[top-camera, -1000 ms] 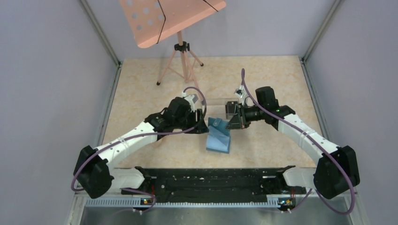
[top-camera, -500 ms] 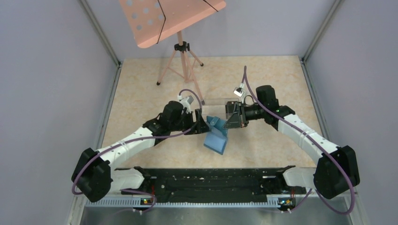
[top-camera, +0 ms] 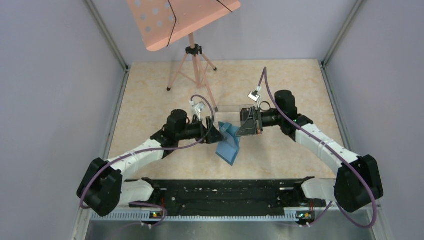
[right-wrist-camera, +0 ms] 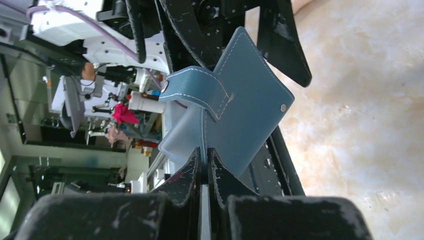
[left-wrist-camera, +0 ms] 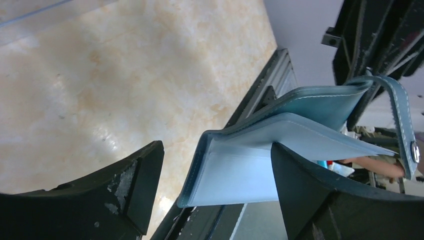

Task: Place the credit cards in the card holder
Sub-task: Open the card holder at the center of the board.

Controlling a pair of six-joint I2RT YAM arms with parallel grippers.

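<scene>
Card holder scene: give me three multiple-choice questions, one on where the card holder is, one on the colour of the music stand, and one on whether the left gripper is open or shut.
1. Where is the card holder?
A. Lying flat at the far left corner
B. Between the two grippers
C. Lying flat at the near right edge

2. What colour is the music stand?
A. Green
B. Black
C. Pink

3. How is the left gripper?
A. Open
B. Shut on the card holder
C. Out of view

Answers:
1 B: the right gripper pinches its edge, with the left gripper facing it.
2 C: the top view shows a pink perforated panel on a pink tripod.
3 A: the left wrist view shows its fingers wide apart, not clamping anything.
</scene>
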